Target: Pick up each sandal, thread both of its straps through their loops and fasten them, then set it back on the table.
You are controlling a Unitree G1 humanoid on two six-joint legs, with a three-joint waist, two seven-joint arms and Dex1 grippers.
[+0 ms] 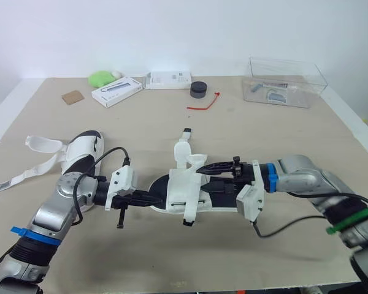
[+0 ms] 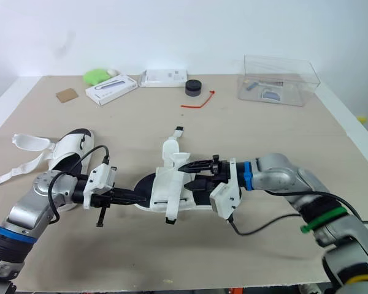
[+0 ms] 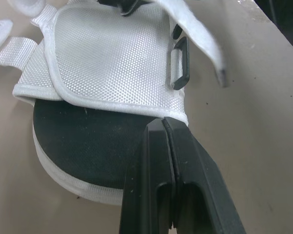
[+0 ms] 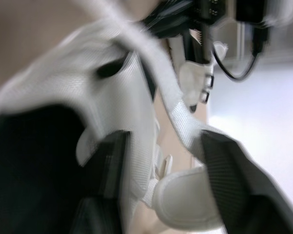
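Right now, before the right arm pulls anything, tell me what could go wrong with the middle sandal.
1. The left gripper has its jaws shut, with the tips only resting on the sandal, so it may slide or turn under a pull.
2. The right gripper has its jaws open around the white strap; the strap could slip out before they close.

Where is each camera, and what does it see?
Left eye view: on the head, looking down at the table; both arms show, left gripper and right gripper at the middle sandal.
Right eye view: beside it, same scene.
Left wrist view: on that wrist, along its shut fingers onto that sandal.
Right wrist view: on that wrist, between its open fingers, at a strap.
Both wrist views share that sandal.
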